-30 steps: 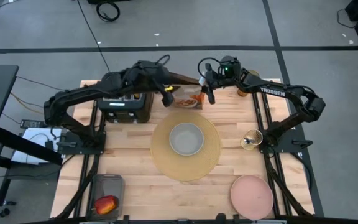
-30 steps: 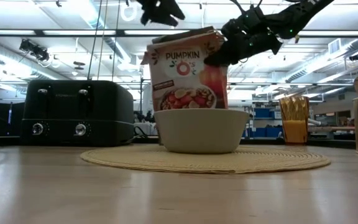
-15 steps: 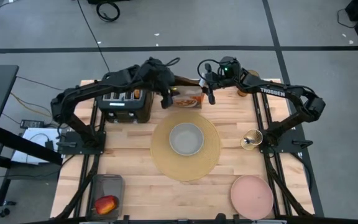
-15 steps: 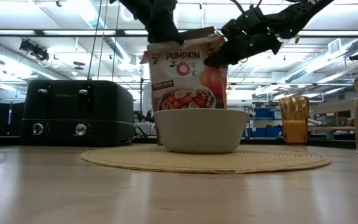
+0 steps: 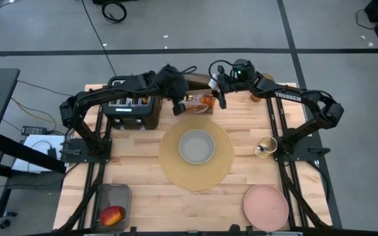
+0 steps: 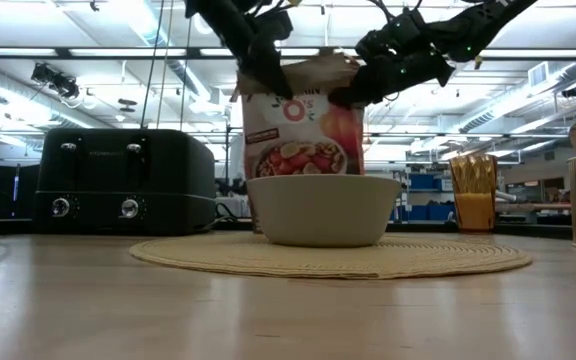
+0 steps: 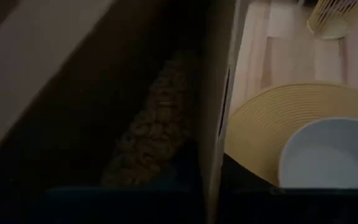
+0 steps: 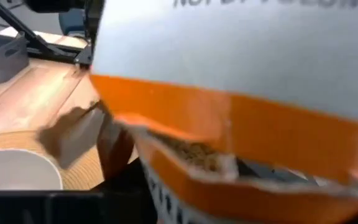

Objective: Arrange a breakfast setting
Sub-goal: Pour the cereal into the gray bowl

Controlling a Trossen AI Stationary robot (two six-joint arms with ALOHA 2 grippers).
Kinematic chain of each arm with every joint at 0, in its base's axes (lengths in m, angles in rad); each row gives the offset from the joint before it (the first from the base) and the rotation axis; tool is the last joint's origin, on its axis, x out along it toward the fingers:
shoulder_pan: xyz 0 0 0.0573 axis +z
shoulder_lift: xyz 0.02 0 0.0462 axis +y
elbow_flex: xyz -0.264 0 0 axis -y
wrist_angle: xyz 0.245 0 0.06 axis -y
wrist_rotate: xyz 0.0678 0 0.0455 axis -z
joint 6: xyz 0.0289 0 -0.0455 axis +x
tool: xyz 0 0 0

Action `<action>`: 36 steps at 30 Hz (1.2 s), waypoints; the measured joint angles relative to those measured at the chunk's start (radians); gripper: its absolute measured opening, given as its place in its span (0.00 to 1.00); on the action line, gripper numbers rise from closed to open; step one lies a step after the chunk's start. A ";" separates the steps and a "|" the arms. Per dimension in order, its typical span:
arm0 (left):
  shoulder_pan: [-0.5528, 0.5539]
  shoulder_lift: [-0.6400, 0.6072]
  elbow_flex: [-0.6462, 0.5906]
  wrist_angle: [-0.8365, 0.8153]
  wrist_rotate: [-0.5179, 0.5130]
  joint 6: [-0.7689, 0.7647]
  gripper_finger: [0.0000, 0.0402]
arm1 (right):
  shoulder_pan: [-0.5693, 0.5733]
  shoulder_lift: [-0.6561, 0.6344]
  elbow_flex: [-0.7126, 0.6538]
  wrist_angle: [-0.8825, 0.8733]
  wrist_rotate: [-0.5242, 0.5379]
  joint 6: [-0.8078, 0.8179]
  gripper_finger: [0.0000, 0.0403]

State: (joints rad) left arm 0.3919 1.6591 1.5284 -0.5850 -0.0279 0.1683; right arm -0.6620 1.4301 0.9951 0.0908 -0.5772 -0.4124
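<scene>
Cereal [image 7: 157, 134] inside box [image 6: 303, 120], wrist-only

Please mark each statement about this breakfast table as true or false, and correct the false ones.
1. The grey bowl sits on the round placemat. True.
2. The pink plate lies on the placemat. False: it lies on the bare table, at the near right corner, apart from the placemat.
3. The cereal box stands behind the bowl, with both grippers at its top: left gripper, right gripper. True.
4. The apple is inside the bowl. False: it lies in a tray at the near left corner.
5. A black toaster stands on the table. True.
</scene>
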 joint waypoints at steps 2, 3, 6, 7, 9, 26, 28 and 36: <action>0.000 -0.009 0.008 -0.017 -0.010 -0.004 0.03 | 0.001 -0.017 0.000 -0.002 0.016 0.010 0.50; 0.000 -0.013 0.020 -0.031 -0.016 -0.004 0.03 | 0.001 -0.027 0.000 0.001 0.030 0.019 0.53; 0.000 -0.014 0.079 -0.061 -0.018 -0.006 0.02 | -0.002 -0.070 0.001 0.005 0.062 0.055 0.61; 0.000 -0.014 0.105 -0.073 -0.022 -0.003 0.01 | -0.005 -0.087 0.002 0.006 0.063 0.064 0.64; -0.001 -0.017 0.148 -0.080 -0.026 0.005 0.01 | -0.015 -0.122 0.002 0.005 0.064 0.089 0.70; -0.001 -0.018 0.578 -0.294 -0.049 0.006 0.01 | -0.156 -0.421 0.000 -0.169 -0.011 0.258 0.91; -0.002 -0.019 0.624 -0.310 -0.045 0.008 0.01 | -0.174 -0.425 -0.026 -0.177 -0.055 0.300 0.90; -0.002 -0.019 0.780 -0.393 -0.042 0.033 0.01 | -0.190 -0.419 -0.261 0.066 -0.134 0.408 0.92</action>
State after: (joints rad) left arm 0.3901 1.6402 2.3087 -0.9784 -0.0701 0.2014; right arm -0.8524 1.0115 0.7339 0.1571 -0.7116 -0.0047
